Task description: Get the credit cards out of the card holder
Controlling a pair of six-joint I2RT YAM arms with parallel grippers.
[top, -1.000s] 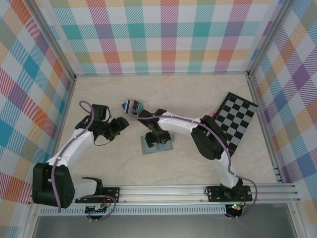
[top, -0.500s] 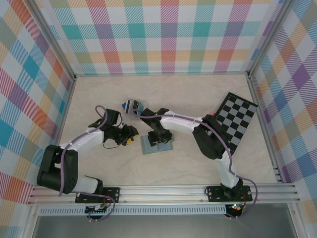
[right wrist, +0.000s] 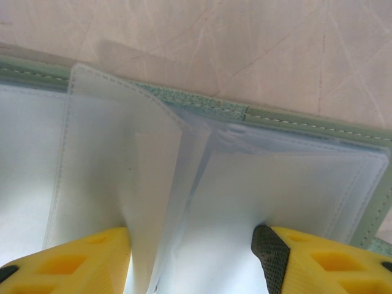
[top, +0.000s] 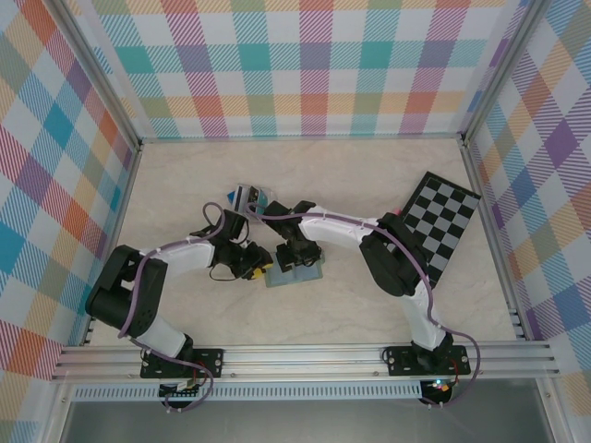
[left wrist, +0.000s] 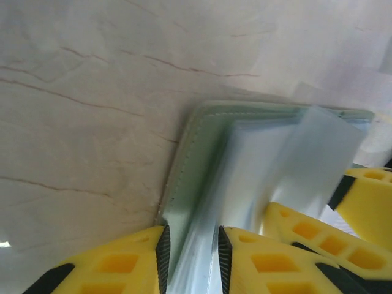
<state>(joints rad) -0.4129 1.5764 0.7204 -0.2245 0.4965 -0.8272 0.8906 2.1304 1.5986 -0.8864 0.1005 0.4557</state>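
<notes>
Marble-look bench (top: 388, 185): your left claw (left wrist: 191, 251) is closing on the card holder (left wrist: 196, 141) at its 9 o'clock edge; right claw (right wrist: 191, 245) released, straddling the clear flap (right wrist: 122, 153).

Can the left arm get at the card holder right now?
Probably yes: the left gripper straddles one edge of the card holder, and the right gripper rests on the inner panels, leaving that edge free.
</notes>
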